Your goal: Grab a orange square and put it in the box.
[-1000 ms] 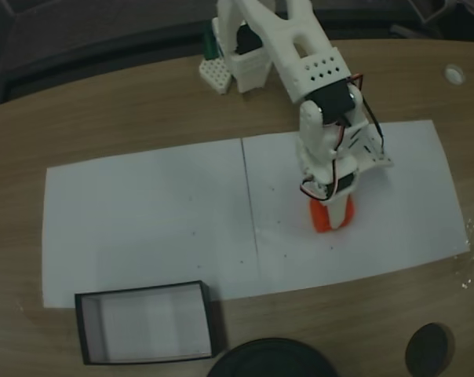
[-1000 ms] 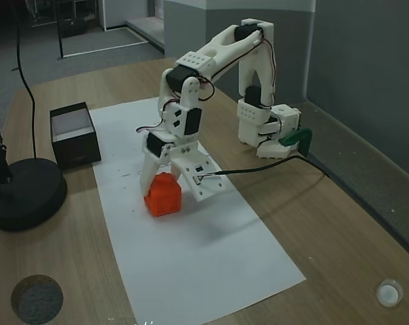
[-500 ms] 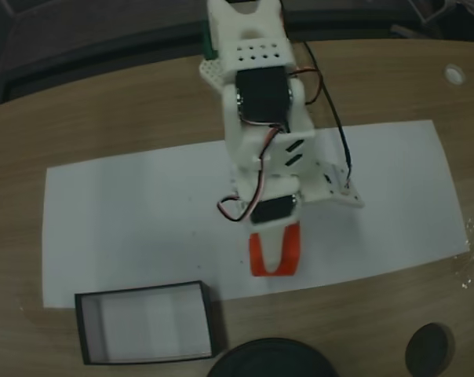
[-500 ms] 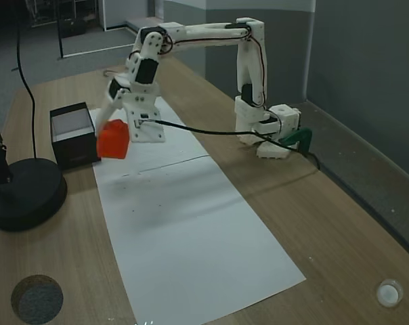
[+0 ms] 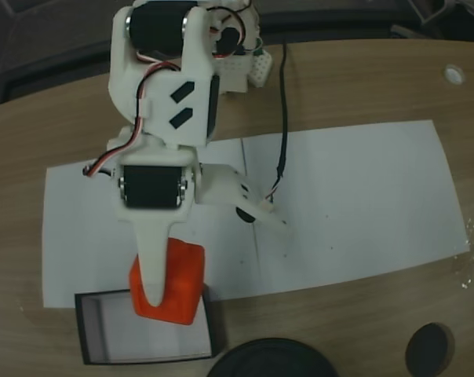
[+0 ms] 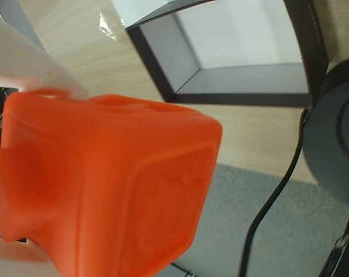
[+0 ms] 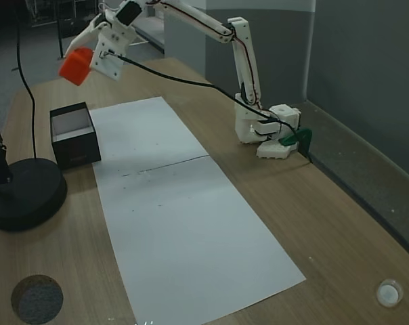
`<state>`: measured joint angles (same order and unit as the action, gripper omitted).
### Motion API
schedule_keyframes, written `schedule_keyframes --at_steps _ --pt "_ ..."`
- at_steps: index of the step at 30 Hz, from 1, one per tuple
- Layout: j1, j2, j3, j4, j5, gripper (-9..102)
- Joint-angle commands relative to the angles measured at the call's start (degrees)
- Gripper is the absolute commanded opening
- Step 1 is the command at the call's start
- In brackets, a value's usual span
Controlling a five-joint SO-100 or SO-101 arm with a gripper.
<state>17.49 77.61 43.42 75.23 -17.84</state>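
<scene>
Wooden table below, jaws hold orange square above box.

I am finding no text, label, brand, number or sign that I can read in any of my views.
</scene>
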Motion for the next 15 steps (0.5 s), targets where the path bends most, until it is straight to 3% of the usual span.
schedule_keyframes --at_steps 1,15 --pt "1.32 -2.2 -3.96 -2.64 0.26 14" --pt "4.31 -14.59 -3.96 -10.11 -0.09 14"
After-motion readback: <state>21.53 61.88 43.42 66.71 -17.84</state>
